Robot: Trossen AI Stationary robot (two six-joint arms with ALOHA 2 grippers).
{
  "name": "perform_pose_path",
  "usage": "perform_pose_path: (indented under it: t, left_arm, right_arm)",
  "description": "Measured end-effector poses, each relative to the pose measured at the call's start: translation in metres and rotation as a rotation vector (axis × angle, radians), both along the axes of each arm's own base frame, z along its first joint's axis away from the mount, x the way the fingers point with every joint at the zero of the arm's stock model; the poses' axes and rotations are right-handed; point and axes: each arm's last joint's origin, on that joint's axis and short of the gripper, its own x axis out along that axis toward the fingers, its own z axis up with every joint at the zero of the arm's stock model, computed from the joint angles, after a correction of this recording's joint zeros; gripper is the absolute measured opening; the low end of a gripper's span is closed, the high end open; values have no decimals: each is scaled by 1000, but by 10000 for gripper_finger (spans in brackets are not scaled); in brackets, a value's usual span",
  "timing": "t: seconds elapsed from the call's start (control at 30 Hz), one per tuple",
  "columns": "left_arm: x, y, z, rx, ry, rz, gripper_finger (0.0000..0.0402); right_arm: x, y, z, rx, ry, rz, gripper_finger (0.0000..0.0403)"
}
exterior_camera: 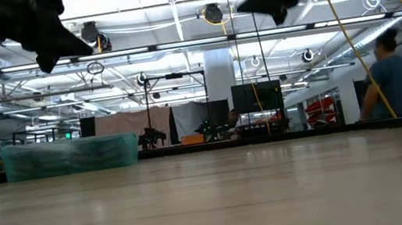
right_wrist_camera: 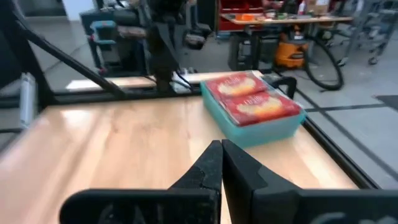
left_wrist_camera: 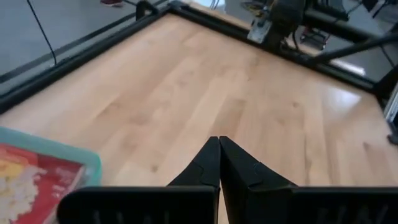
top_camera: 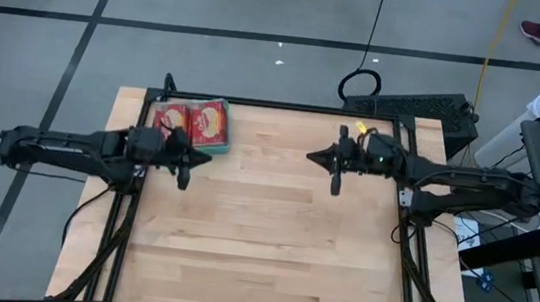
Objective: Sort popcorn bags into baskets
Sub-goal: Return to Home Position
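A teal-green basket (top_camera: pixel 218 148) sits at the table's far left corner, holding red popcorn bags (top_camera: pixel 191 121) with yellow popcorn pictures lying side by side on top. The right wrist view shows the basket (right_wrist_camera: pixel 261 130) and its bags (right_wrist_camera: pixel 252 99) from across the table. My left gripper (top_camera: pixel 184 177) hovers shut just near of the basket, above the table; its wrist view shows its fingers (left_wrist_camera: pixel 219 149) pressed together and a bag (left_wrist_camera: pixel 31 183) in the basket corner. My right gripper (top_camera: pixel 336 184) hangs shut over the far right part of the table, holding nothing.
Bare wooden tabletop (top_camera: pixel 270 242) spreads across the middle and near side. A black frame (top_camera: pixel 285 105) runs along the table's edges. A person in blue (exterior_camera: pixel 396 85) stands in the room beyond the table.
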Motion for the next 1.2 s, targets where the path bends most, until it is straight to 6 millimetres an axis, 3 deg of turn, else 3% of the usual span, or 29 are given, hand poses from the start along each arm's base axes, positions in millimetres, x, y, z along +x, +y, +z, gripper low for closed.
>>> perform_pose_path:
  t: [0.33,0.63,0.83,1.2]
  left_arm:
    - [3,-14,-58,21,-64,-65,1]
    - [-7,-19,-88,30,-70,-105,1]
    - [-17,-20,-94,52,-106,-114,0]
    - [-33,-19,-107,86,-194,-137,0]
  right_arm:
    - [-28,7,-85,-35,-15,-32,0]
    - [-64,13,-131,-42,-21,-80,0]
    - [-75,15,-126,-38,-95,-88,0]
    - [-91,18,-121,-91,-51,-103,0]
